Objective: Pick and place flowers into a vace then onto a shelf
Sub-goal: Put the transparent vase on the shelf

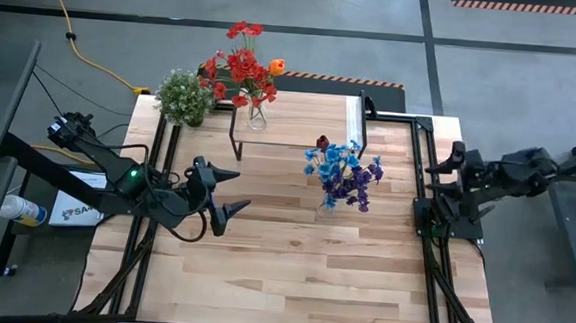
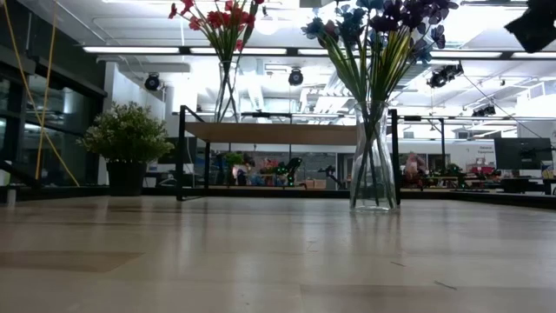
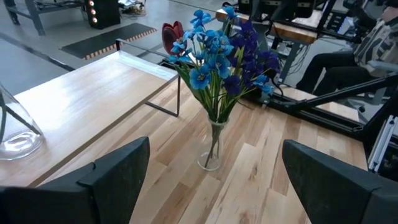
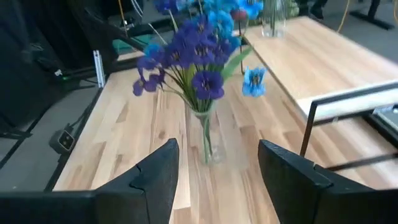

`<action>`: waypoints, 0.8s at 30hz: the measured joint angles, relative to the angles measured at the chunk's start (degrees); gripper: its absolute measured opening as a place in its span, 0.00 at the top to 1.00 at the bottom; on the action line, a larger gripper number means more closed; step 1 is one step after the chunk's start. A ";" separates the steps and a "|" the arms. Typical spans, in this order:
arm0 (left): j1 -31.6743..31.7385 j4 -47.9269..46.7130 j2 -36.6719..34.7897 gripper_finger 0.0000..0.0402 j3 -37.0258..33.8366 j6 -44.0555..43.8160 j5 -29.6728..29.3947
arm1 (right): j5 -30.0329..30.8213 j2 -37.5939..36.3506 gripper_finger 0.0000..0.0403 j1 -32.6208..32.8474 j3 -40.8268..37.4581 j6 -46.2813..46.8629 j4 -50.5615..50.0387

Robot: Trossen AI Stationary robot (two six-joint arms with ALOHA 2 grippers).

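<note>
A clear glass vase (image 1: 327,206) of blue and purple flowers (image 1: 345,173) stands by its base on the tabletop, just in front of the shelf's (image 1: 300,122) right end; a dark red bud (image 1: 321,142) pokes out of the bunch. A second vase (image 1: 258,115) with red flowers (image 1: 239,68) and an orange tulip (image 1: 277,67) stands on the shelf's left end. My left gripper (image 1: 234,190) hovers open to the left of the blue bunch, pointing at it (image 3: 214,180). My right gripper (image 4: 217,168) is open too, drawn back at the table's right edge (image 1: 446,173).
A bushy potted plant (image 1: 184,97) stands at the table's far left corner beside the shelf. Black frame rails run along the table's left (image 1: 149,223) and right (image 1: 425,240) sides. A seated person (image 3: 373,37) shows beyond the table's right side.
</note>
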 joint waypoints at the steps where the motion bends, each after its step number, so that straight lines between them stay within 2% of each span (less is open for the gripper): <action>1: 0.00 -0.18 0.00 0.01 0.00 -0.12 0.00 | 0.27 0.00 0.48 0.00 -0.65 0.56 -0.03; 6: 0.00 -0.41 0.00 0.01 0.00 -0.22 0.01 | 0.48 -0.53 0.49 0.00 -4.49 3.52 0.65; 13: 0.00 -1.00 0.00 0.01 0.00 -0.24 0.02 | -0.17 -6.50 0.48 0.00 -12.09 5.58 4.86; 24: 0.02 -0.85 0.02 0.01 0.00 -1.27 -0.31 | -1.95 -5.79 0.47 0.00 -12.06 8.57 5.00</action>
